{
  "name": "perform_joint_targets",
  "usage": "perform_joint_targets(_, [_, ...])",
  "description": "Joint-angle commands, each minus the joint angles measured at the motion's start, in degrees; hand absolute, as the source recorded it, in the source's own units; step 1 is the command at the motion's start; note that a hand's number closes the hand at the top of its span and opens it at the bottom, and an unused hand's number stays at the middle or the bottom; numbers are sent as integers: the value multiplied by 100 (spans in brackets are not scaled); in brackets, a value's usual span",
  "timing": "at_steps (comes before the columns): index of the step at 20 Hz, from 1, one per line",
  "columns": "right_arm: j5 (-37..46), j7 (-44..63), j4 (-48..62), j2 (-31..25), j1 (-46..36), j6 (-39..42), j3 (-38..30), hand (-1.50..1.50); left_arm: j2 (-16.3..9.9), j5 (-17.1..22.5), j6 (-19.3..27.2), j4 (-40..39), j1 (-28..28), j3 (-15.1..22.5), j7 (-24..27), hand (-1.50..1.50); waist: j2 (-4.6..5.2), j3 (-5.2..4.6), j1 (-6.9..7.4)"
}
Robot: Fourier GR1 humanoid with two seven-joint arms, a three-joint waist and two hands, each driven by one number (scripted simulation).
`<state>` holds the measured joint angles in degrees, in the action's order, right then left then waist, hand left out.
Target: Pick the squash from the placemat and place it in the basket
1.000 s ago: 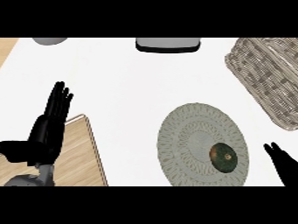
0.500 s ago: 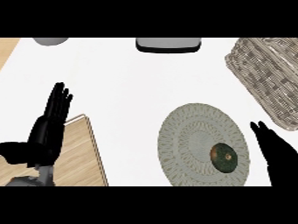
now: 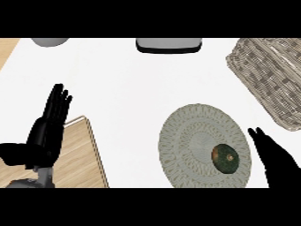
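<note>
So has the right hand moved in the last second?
Yes. The right hand has come further up along the right edge of the placemat, its fingertips now past the squash, toward the basket.

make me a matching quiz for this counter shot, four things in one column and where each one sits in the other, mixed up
Things:
1. squash
2. basket
3. left hand
4. right hand

Places:
A. upper right of the counter
B. lower left, open, fingers up, partly over the wooden board
C. on the round placemat, right of its middle
D. lower right, fingers straight, just right of the placemat

Pairs: 1-C, 2-A, 3-B, 4-D
</note>
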<state>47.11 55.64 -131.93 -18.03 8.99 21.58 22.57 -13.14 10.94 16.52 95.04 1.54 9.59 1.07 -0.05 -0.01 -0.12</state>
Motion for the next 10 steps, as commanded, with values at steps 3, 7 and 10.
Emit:
perform_joint_targets(3, [293,-731,509,123,309,-555,-167,-150,214,-242,-61,-281,304,-137,-13,0,3,3,-12])
perform_joint_targets(7, [938,-384,453,451,313,-544,412,-150,265,-265,-208,-41,156,-231,-137,0,0,1,-3])
perform_joint_targets(10, [916,-316,474,469,127,-388,170,-150,427,-307,-284,-334,-66,-225,345,0,4,-1,1])
